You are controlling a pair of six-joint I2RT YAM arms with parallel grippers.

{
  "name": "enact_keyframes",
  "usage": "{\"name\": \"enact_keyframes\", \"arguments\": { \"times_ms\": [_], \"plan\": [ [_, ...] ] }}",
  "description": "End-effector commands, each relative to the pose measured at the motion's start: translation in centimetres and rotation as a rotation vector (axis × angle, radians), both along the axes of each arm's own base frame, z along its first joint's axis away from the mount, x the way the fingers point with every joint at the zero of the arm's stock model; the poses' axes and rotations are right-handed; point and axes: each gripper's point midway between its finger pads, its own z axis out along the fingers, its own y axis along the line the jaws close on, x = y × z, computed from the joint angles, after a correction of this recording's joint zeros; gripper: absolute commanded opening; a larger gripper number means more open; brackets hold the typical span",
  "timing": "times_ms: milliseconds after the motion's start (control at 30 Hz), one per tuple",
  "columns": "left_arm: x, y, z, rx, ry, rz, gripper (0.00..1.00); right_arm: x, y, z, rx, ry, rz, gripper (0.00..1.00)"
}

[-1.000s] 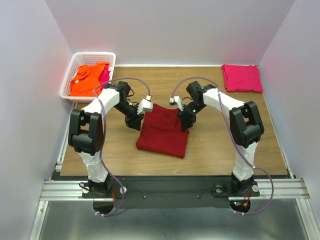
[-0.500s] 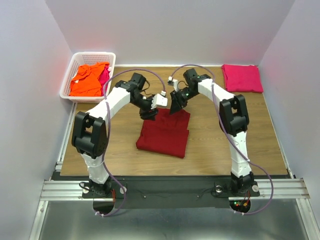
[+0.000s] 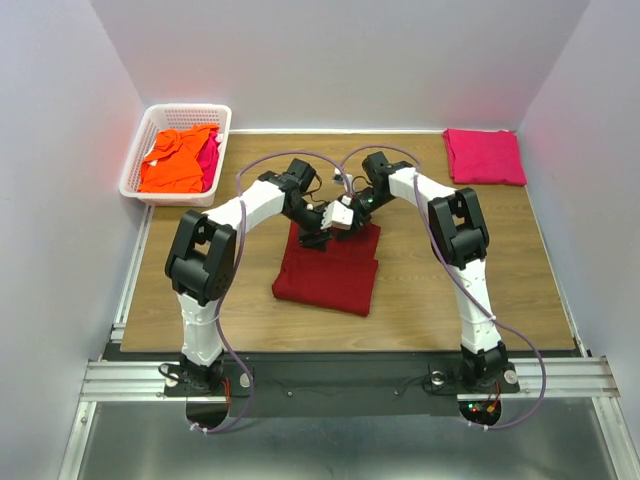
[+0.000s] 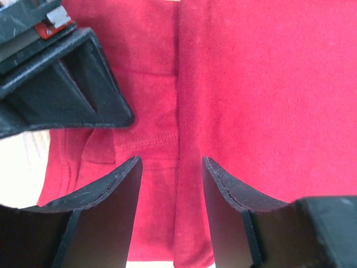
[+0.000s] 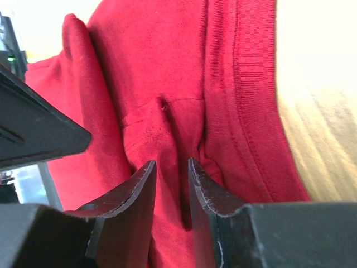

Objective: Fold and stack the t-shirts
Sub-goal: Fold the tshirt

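Note:
The dark red t-shirt (image 3: 328, 268) lies folded in the middle of the table. Both grippers meet at its far edge. My left gripper (image 3: 318, 236) stands open over the cloth, its jaws (image 4: 170, 163) straddling a lengthwise fold of the red shirt (image 4: 251, 84). My right gripper (image 3: 346, 214) has its jaws (image 5: 172, 165) closed to a narrow gap with a puckered ridge of the red shirt (image 5: 167, 72) between them, near the collar seam. A folded magenta-pink t-shirt (image 3: 485, 157) lies at the far right. An orange t-shirt (image 3: 178, 158) and a pink one (image 3: 210, 150) lie in the basket.
The white lattice basket (image 3: 135, 178) stands at the far left corner. The two grippers are almost touching; the right one's black body (image 4: 61, 84) fills the upper left of the left wrist view. White walls close in three sides of the wooden table (image 3: 450, 280).
Both grippers have moved inward from the shirt's far corners and come together at the middle of its far edge. The shirt's far right corner has shifted out a little.

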Motion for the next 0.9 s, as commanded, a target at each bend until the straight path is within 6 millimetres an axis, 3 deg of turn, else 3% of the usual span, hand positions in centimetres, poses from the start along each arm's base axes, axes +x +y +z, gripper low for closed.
{"name": "enact_keyframes", "arguments": {
  "times_ms": [0,233,300,433,533,600,867],
  "plan": [
    [-1.3,-0.5,-0.6,-0.003,0.028,-0.04,0.57,0.2,0.5,-1.5,-0.013,-0.045,0.015,0.35],
    [-2.6,0.0,-2.4,0.031,0.07,-0.075,0.55,0.2,0.2,-3.2,-0.046,-0.045,0.019,0.35],
    [-2.9,0.1,-2.8,0.036,0.078,-0.079,0.5,0.0,0.3,-3.4,-0.048,-0.04,0.021,0.35],
    [-3.1,0.0,-2.9,0.036,0.086,-0.083,0.29,-0.3,0.5,-3.9,-0.055,-0.04,0.032,0.34],
    [-3.3,-0.1,-2.0,0.026,0.078,-0.095,0.08,-0.7,0.7,-4.4,-0.061,-0.029,0.039,0.34],
    [-3.4,0.0,-1.3,0.024,0.076,-0.099,0.0,-1.0,0.8,-4.6,-0.061,-0.025,0.045,0.34],
    [-2.6,-0.1,3.7,-0.022,-0.039,-0.071,0.0,-2.0,0.4,-5.2,-0.07,-0.02,0.062,0.33]
  ]
}}
